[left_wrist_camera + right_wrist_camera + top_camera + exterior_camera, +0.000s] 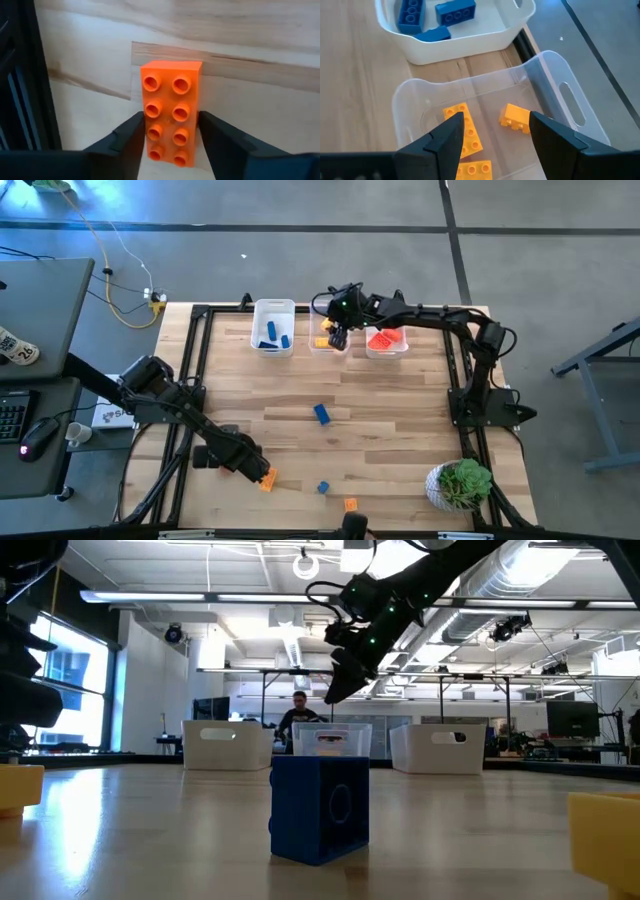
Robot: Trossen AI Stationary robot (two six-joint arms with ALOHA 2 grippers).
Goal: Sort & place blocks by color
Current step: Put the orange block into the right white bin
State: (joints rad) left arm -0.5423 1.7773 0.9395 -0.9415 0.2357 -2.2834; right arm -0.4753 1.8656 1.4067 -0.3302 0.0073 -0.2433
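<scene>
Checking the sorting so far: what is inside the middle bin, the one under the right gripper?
The middle bin holds orange-yellow blocks: three show below the open right gripper. Its fingers cover part of the bin floor, so more blocks could lie hidden there.

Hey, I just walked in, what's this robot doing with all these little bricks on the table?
It is sorting toy bricks by colour into three bins. The left gripper straddles a red brick lying at the table's near edge, fingers either side of it. The right gripper hangs open over the middle bin, which holds orange-yellow bricks. The blue bin holds blue ones. A blue brick waits mid-table.
</scene>
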